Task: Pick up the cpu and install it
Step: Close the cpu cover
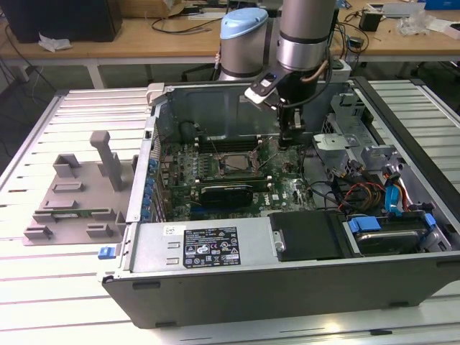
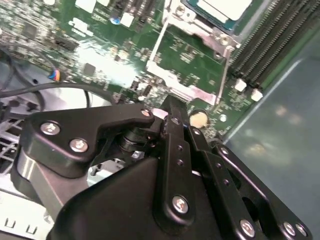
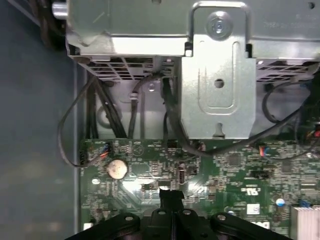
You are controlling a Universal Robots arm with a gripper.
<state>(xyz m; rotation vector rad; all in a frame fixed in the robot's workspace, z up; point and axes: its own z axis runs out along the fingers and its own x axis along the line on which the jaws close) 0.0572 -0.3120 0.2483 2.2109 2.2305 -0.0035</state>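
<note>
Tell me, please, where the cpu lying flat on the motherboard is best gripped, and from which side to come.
Grip the cpu by two opposite thin edges, coming straight down from above. It lies flat, silvery top up, with the metal socket frame close beside it, so a sideways approach would likely be blocked, and the broad top offers the pincer nothing to close on.

Straight under the jaws lies the green board (image 3: 235,170), carrying low parts and a round coin cell (image 3: 116,169) a little to one side. On one side of the jaws a tall grey drive cage (image 3: 215,75) blocks the way, with black cables (image 3: 100,115) hanging down from it to the board's edge. On the opposite side the open socket frame (image 2: 182,89) sits just beside the tips. The case wall (image 3: 35,150) rises nearby. The case lies open on top, so the way up is free.
</note>
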